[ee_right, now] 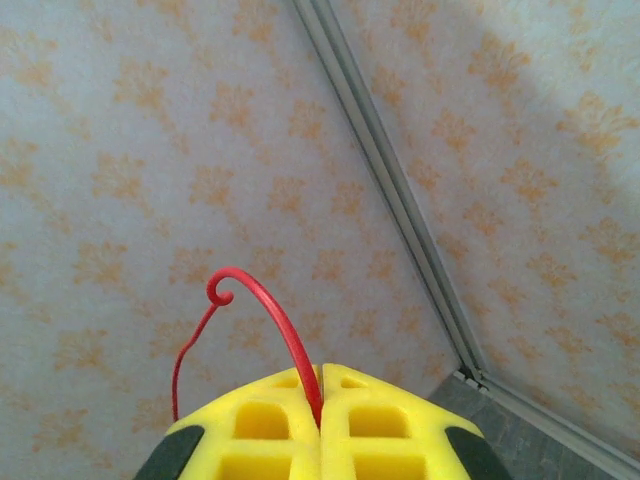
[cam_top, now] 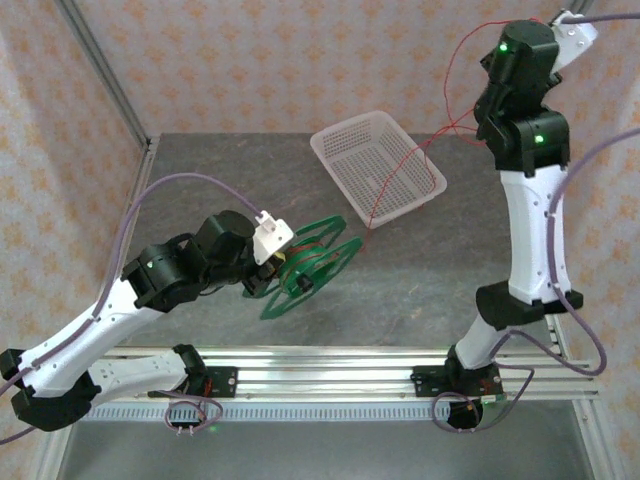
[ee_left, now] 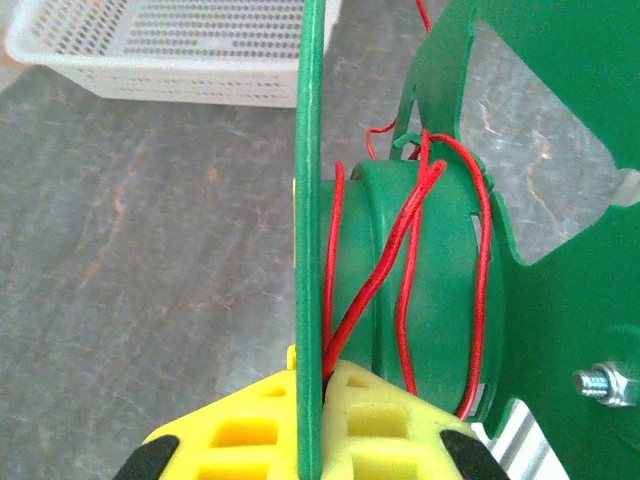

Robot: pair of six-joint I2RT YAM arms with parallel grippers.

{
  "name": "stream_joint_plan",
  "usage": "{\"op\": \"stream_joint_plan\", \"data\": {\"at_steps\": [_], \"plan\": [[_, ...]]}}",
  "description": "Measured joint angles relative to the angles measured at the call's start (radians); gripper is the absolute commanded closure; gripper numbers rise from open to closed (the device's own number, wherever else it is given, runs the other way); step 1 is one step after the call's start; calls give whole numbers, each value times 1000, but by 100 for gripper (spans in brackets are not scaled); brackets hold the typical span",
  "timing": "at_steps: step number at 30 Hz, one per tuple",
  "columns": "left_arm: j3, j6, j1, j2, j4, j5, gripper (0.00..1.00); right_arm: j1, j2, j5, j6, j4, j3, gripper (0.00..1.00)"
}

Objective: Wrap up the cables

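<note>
The right gripper, low in its wrist view, pinches the end of the red cable. In the top view the red cable slants from upper right down-left to the green spool at centre, whose flange the left gripper clamps.

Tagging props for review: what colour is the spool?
The spool is green, clearest in the left wrist view.
</note>
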Motion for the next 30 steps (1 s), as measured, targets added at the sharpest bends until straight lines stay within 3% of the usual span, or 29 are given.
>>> {"op": "stream_joint_plan", "data": {"at_steps": [4,11,18,30], "plan": [[-1,0,0,-5,-23,7,100,-12,79,52,-4,-55,82,100],[-7,0,-11,-4,-21,7,100,-75,88,128,27,-106,124,100],[14,-3,-103,31,-14,24,100,-110,88,133,41,-110,126,100],[85,-6,-164,34,-18,76,100,-124,111,134,69,-118,108,100]]}}
